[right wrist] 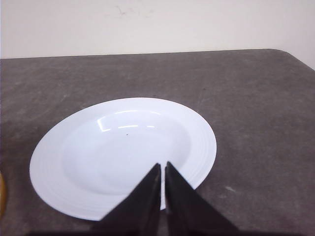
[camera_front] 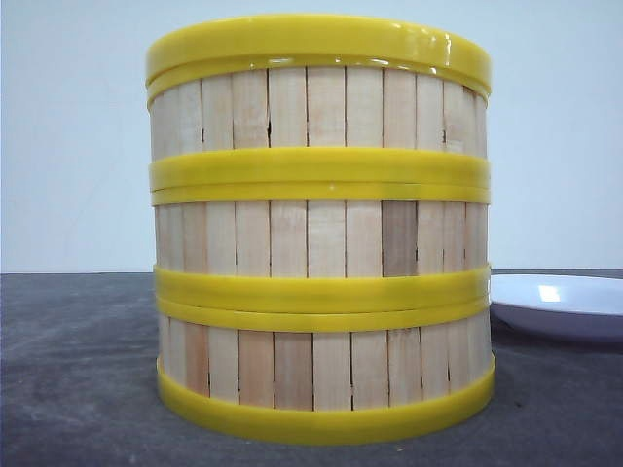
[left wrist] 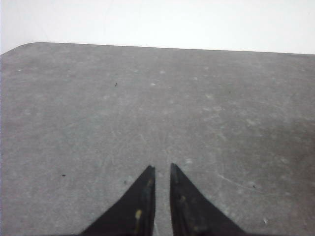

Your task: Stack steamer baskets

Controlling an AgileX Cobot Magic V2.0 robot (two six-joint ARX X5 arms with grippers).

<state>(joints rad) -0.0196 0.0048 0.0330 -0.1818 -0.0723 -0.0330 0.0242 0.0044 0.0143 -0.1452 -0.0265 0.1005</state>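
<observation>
Three steamer baskets stand stacked in one column close in front of the front view: the top basket (camera_front: 321, 102), the middle basket (camera_front: 321, 233) and the bottom basket (camera_front: 321, 365), which rests on the dark table. Their yellow rings line up. Neither gripper shows in the front view. My left gripper (left wrist: 162, 168) hangs over bare table, its fingers nearly together with nothing between them. My right gripper (right wrist: 163, 164) is shut and empty, its tips over the near rim of the white plate (right wrist: 123, 152). A yellow sliver of basket rim (right wrist: 1, 194) shows at that view's edge.
The white plate (camera_front: 565, 302) lies on the table just right of the stack. The grey table (left wrist: 147, 98) ends at a rounded far corner in both wrist views, with a pale wall behind.
</observation>
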